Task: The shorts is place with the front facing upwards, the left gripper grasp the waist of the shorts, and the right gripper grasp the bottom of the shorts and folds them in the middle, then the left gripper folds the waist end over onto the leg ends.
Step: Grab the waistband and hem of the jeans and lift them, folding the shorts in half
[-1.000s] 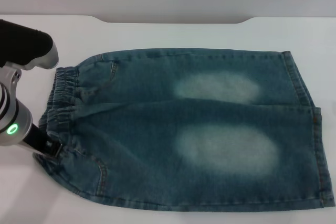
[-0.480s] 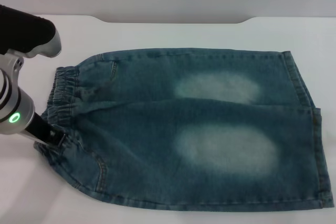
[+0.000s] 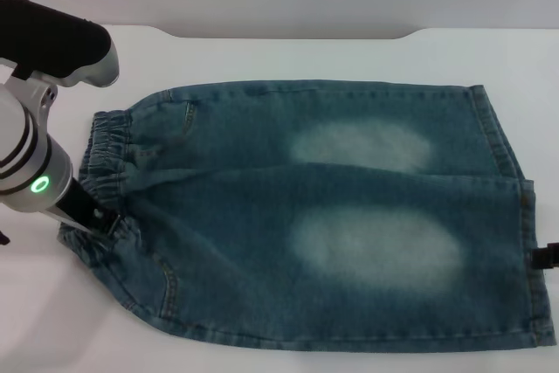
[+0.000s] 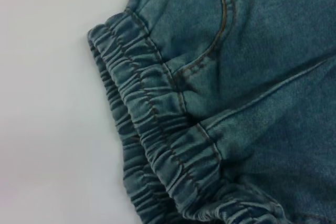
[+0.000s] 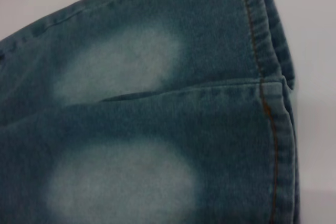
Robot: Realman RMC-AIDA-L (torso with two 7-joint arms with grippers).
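The shorts (image 3: 323, 216) are lying flat on the white bench (image 3: 262, 54), faded patches up, waistband (image 3: 105, 172) at the robot's left, leg ends (image 3: 524, 242) at the right. Over the last second the left end effector (image 3: 98, 226) has been sliding in along the waistband's near corner and bunching it, so I'd say the waist grab is happening; can't tell how its fingers stand. The right end effector (image 3: 546, 257) is just poking in beside the hem, grip unclear. No readable brands or writing anywhere.
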